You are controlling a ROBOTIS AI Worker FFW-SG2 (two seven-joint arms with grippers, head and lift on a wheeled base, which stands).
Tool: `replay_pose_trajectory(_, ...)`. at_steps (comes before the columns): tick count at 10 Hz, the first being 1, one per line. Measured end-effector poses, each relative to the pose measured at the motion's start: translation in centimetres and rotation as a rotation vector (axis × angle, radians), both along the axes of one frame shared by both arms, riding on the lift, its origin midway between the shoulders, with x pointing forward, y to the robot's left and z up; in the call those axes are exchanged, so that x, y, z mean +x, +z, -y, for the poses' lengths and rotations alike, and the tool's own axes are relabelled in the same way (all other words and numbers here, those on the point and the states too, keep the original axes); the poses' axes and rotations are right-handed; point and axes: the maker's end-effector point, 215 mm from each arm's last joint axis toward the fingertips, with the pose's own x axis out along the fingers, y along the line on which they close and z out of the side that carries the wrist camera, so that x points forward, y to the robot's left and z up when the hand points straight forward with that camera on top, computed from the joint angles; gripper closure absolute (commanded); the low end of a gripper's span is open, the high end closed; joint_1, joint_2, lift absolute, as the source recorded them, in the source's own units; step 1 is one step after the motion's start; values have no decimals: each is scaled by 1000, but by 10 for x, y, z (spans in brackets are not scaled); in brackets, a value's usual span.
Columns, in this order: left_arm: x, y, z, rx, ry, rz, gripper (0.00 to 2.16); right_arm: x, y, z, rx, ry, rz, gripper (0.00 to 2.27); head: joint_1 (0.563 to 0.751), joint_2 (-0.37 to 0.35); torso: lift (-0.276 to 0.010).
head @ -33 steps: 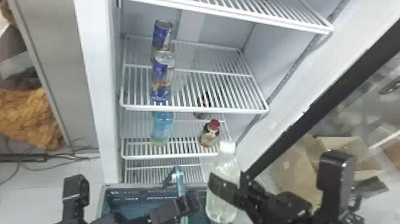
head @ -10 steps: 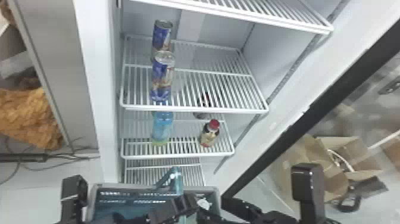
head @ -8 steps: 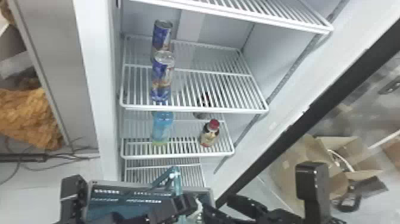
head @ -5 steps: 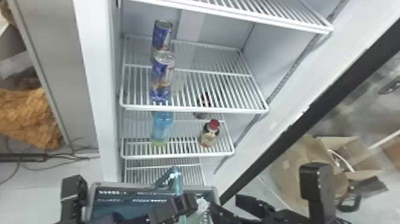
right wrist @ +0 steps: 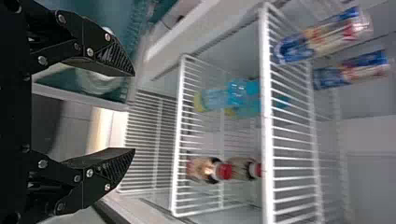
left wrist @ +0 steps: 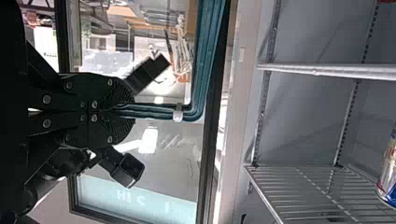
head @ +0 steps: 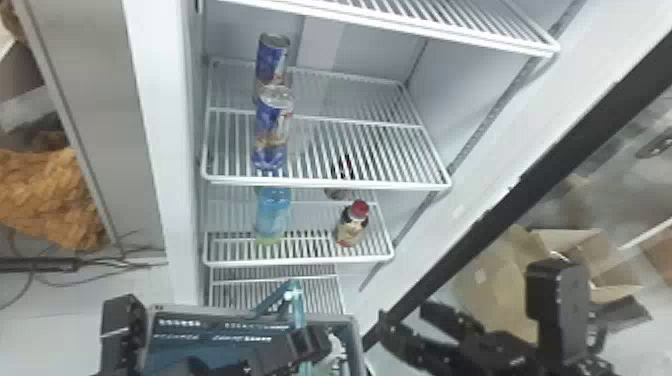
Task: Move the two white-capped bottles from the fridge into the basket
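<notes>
The left gripper (left wrist: 131, 112) has its jaws closed around the basket handle (left wrist: 205, 60); the right gripper's (right wrist: 134, 112) stand wide. Releasing the white-capped bottle (right wrist: 95, 84) seems finished; next, withdraw clear.

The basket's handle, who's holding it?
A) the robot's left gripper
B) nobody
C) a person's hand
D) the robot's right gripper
A: the left gripper is shut on the basket's handle, while the right gripper is open with nothing between its fingers.
</notes>
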Motion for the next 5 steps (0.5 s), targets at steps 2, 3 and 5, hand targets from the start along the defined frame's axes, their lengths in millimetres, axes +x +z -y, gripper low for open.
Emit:
replay_pose_trajectory(2,0,0,0,0,0,-1,1185,34,41,-1,2,-4,185,530,695,-350,0)
replay_pose_trajectory(3,0,0,0,0,0,-1,1185,51,60,-3,18,-6,281,529,695,-350,0)
replay_pose_trajectory(5,0,0,0,-1,2,-1,1185,75,86,-4,59,-15,440,522,695,-350,0)
